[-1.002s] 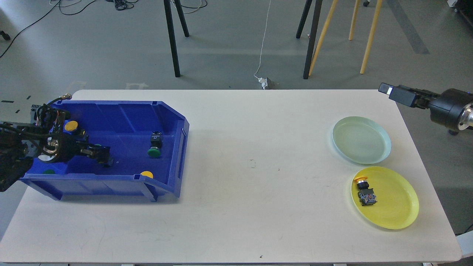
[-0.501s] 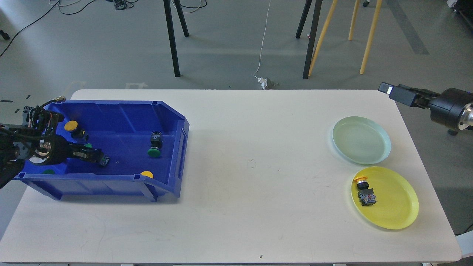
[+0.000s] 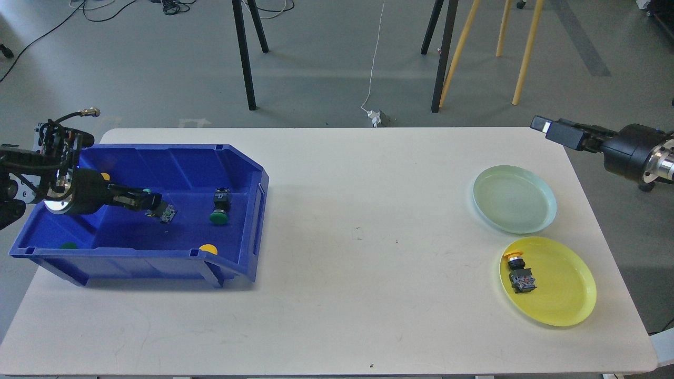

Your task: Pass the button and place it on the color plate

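Observation:
A blue bin (image 3: 239, 173) stands on the left of the white table. My left gripper (image 3: 154, 206) is inside it, raised off the floor and shut on a green-capped button (image 3: 168, 213) whose dark body sticks out past the fingers. Loose in the bin are a green button (image 3: 219, 209), a yellow one (image 3: 209, 248) at the front wall, and a green cap (image 3: 68, 245) at the front left. A pale green plate (image 3: 514, 199) is empty. A yellow plate (image 3: 558, 281) holds a yellow-capped button (image 3: 519, 273). My right gripper (image 3: 547, 127) hovers at the table's far right corner; its fingers cannot be told apart.
Chair and easel legs stand on the floor behind the table. The table's right edge lies close to both plates. A wide stretch of bare tabletop lies between the bin and the plates.
My left gripper has lifted and moved right inside the bin, carrying the green-capped button. My right gripper has shifted slightly left.

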{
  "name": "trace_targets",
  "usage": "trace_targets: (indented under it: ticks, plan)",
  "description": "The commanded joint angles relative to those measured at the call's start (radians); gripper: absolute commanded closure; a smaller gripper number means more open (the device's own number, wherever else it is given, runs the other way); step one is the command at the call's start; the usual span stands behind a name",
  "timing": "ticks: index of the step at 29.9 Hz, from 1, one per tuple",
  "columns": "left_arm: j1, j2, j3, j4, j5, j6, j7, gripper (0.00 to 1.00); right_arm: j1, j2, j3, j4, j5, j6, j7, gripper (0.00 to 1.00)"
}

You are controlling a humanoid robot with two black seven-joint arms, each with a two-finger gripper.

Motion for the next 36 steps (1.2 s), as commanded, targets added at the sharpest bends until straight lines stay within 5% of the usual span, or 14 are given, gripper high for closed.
trace_targets:
  ticks: [1,9,18,26,36]
  plan:
    - [-0.027,0.110,-0.052,-0.164,0.001,-0.047,0.000,0.60,0.002,0.012,-0.002,0.000,0.000,0.000,0.000,0.26]
    - [-0.124,0.174,-0.247,-0.312,0.001,-0.093,0.000,0.60,0.024,0.055,0.023,0.059,0.000,-0.022,0.000,0.27]
    - [-0.300,-0.021,-0.289,-0.301,-0.017,-0.093,0.029,0.60,0.211,0.165,0.011,0.201,-0.116,-0.019,0.000,0.28]
    - [-0.314,-0.187,-0.289,-0.260,-0.036,-0.093,0.062,0.59,0.280,0.298,0.008,0.224,-0.368,-0.016,0.000,0.28]
    - [-0.349,-0.231,-0.287,-0.244,-0.036,-0.093,0.065,0.59,0.279,0.343,0.002,0.216,-0.466,-0.014,0.000,0.28]
